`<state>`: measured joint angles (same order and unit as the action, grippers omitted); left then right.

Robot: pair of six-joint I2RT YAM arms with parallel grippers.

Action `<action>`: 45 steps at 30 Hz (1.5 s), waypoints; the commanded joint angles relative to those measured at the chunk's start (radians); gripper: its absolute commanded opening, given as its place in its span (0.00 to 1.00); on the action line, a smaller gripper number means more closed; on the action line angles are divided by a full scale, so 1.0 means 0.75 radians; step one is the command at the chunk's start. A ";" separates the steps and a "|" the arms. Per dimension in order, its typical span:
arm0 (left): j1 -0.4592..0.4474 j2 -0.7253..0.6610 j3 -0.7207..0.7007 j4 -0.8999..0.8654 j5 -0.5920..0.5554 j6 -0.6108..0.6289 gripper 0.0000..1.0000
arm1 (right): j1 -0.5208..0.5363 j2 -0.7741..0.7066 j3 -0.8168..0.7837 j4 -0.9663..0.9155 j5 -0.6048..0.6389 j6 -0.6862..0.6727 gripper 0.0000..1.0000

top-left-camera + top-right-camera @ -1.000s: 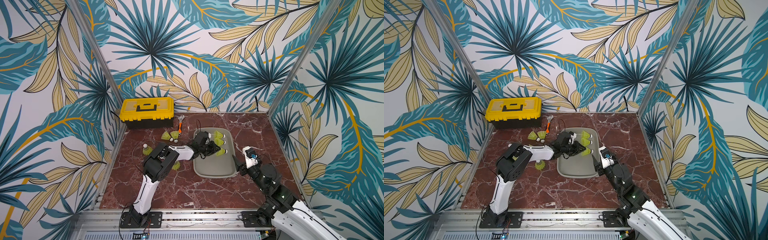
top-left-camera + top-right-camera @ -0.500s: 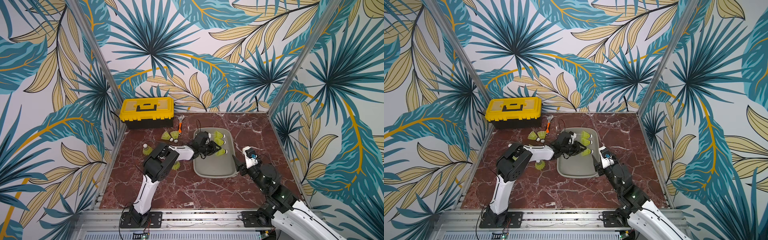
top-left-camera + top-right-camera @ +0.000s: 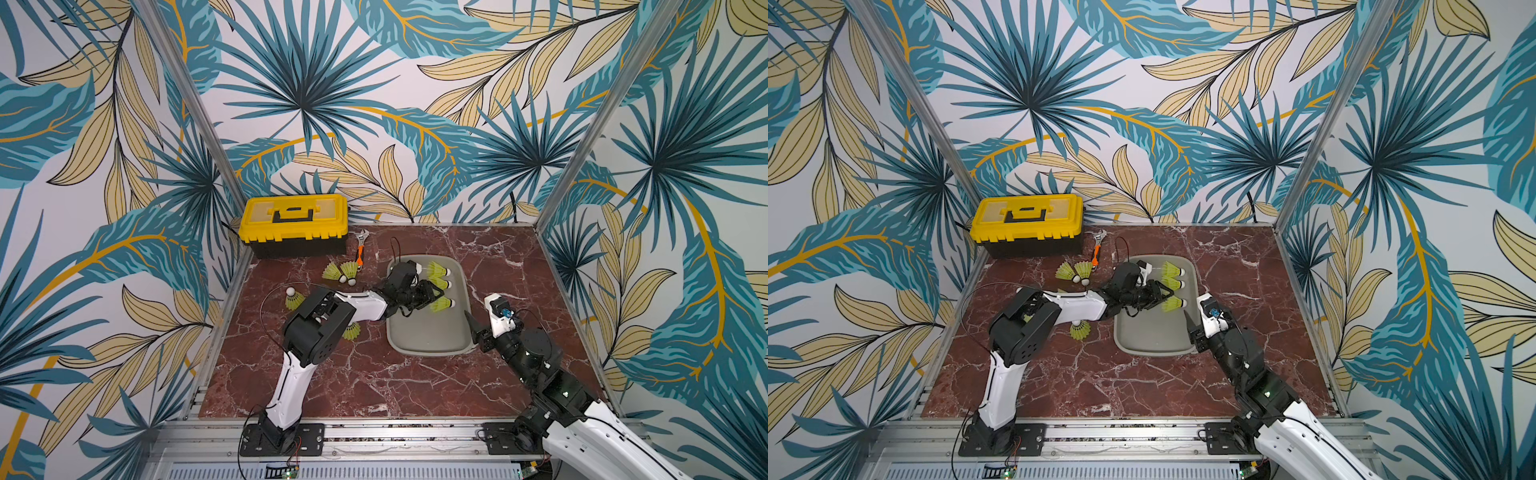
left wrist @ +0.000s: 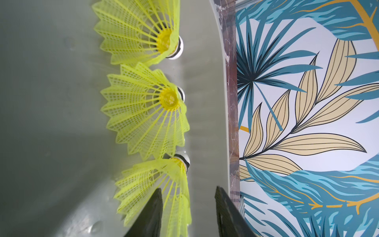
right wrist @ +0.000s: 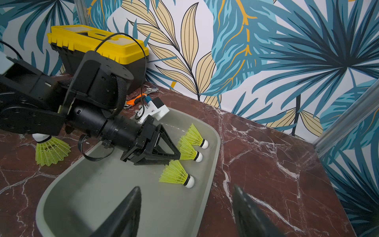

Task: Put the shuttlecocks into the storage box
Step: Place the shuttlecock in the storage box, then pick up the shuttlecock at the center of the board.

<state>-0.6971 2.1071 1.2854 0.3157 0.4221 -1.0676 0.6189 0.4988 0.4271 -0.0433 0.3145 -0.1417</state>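
The grey storage box [image 3: 424, 336] sits right of the table's centre. Three neon yellow shuttlecocks lie in a row along its far right wall [image 3: 438, 269] [image 3: 441, 285] [image 3: 443, 305]. My left gripper [image 3: 434, 293] reaches into the box from the left. Its jaws stand open around the skirt of the nearest shuttlecock [image 4: 164, 195], which rests on the box floor [image 5: 176, 174]. My right gripper [image 5: 185, 188] hovers open and holds nothing over the box's near right corner. Several more shuttlecocks lie on the table left of the box [image 3: 332, 271] [image 3: 349, 272] [image 3: 293, 299] [image 3: 352, 331].
A yellow-lidded black toolbox [image 3: 296, 220] stands at the back left. An orange-handled wrench [image 3: 360, 249] lies beside it, just behind the two far shuttlecocks. My left arm [image 3: 357, 305] spans the table over one shuttlecock. Patterned walls close in three sides.
My left gripper's jaws have spread apart around the nearest shuttlecock, which stays in the same spot in the box. The right arm has not moved.
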 commanded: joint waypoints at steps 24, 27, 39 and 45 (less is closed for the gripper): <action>0.165 -0.732 -0.348 -0.562 -0.378 0.440 0.52 | 0.006 0.006 -0.034 0.029 0.035 0.011 0.70; 0.207 -0.837 -0.386 -0.667 -0.463 0.492 0.55 | 0.005 0.008 -0.031 0.026 0.035 0.012 0.70; 0.502 -1.086 -0.600 -0.758 -0.520 0.608 0.61 | 0.006 0.038 -0.023 0.037 0.027 0.043 0.70; 0.671 -1.032 -0.646 -0.718 -0.437 0.663 0.62 | 0.007 0.049 -0.020 0.039 0.042 0.049 0.70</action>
<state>-0.2382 1.3136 0.8299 -0.2295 0.0597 -0.6155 0.6189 0.5335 0.4213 -0.0395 0.3286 -0.1234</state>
